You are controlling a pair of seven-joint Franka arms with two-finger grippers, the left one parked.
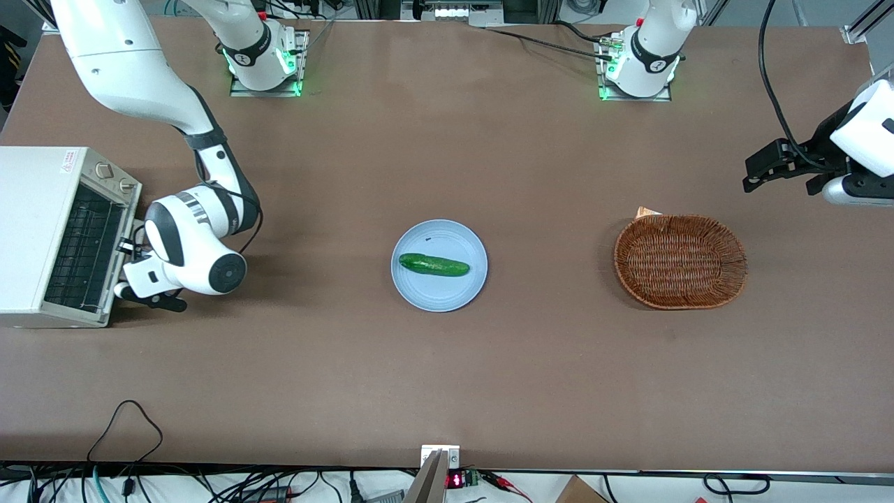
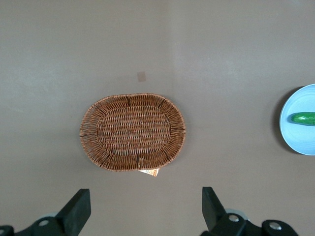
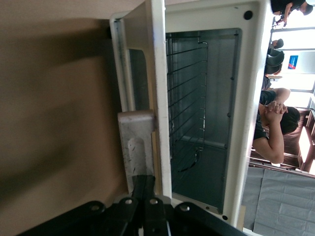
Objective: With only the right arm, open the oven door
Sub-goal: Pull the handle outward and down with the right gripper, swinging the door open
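Oven [image 1: 42, 230]: small boxy white toaster oven, standing at the working arm's end of the brown bench [image 1: 447, 363]. Two silvery knobs sit on its control strip, on the part farther from the front camera. A black wire rack [image 1: 80, 244] shows inside the cavity. A small sticker with red markings is fixed to the top panel; its writing cannot be read.

Oven door [image 1: 119, 244]: cream-grey frame, hanging partly swung out from the oven's front, so the rack is visible through the gap. In the right wrist view the door [image 3: 160, 98] shows its cream frame around a glass window. The handle's mounting block [image 3: 138, 147] is pale grey and scuffed.

Right arm [image 1: 140, 77]: white, jointed, black bands, reaching down in front of the oven.

End effector [image 1: 129, 246]: black, two-fingered, at the door's handle. Its fingers [image 3: 142, 184] are drawn narrow, closed around the handle where it meets the block.

Blue plate [image 1: 419, 286]: round, mid-bench, well apart from the oven, carrying a green cucumber [image 1: 434, 265].

Wicker basket [image 1: 679, 261]: oval, brown, toward the parked arm's end; a small tan card [image 1: 646, 212] touches its rim.
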